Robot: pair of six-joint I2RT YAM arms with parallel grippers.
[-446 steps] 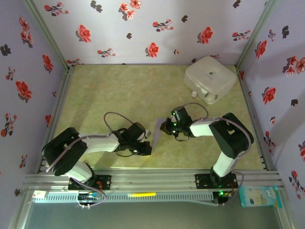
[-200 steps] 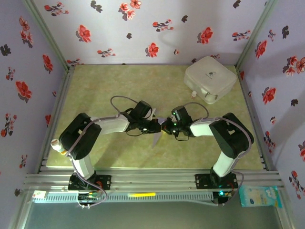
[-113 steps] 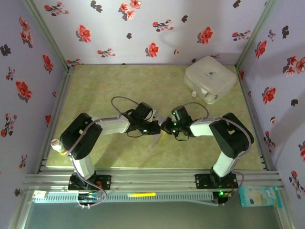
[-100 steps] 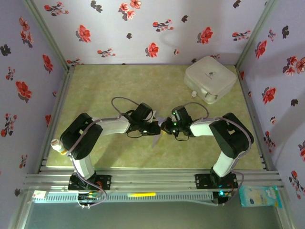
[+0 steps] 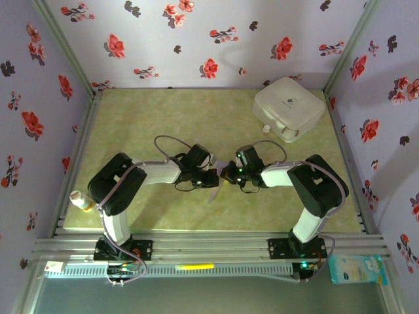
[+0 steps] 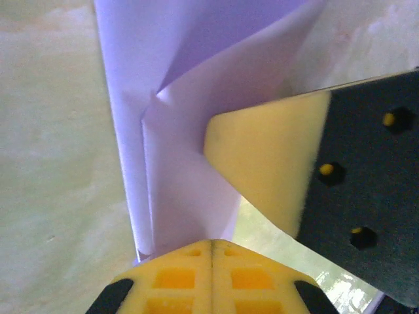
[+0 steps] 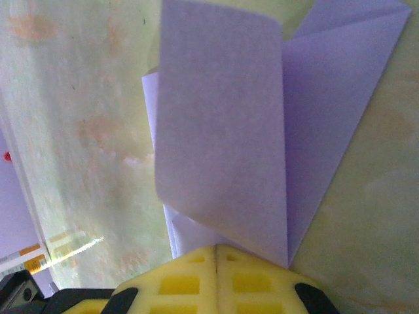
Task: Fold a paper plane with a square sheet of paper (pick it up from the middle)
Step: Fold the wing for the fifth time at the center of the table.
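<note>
two pairs of fingers meet over the middle of the desk, with the paper sheet caught between them and one pale end lying towards the near edge. the left fingers are pressed together, pad to pad, on the lower edge of the paper sheet. the right fingers are likewise clamped on the bottom of the paper sheet.

the folding looks well under way. the left wrist view shows stacked layers, a long straight crease and a slanted flap. the right wrist view shows a broad panel folded over a pointed layer behind it. a yellow pad on a black finger, probably the right arm's, lies against the flap in the left wrist view. by my reading the sheet is on the desk and narrowed, but it is no clean dart yet. the flaps stand loose, and the wings and a firm centre crease seem left to do. which fold is in hand i cannot tell.

the desk is a pale green, marbled surface with a faint sheen. a white rounded box sits in the far right corner, well apart from the work. lavender walls printed with red and dark flowers close in three sides. a metal rail runs along the near edge.
</note>
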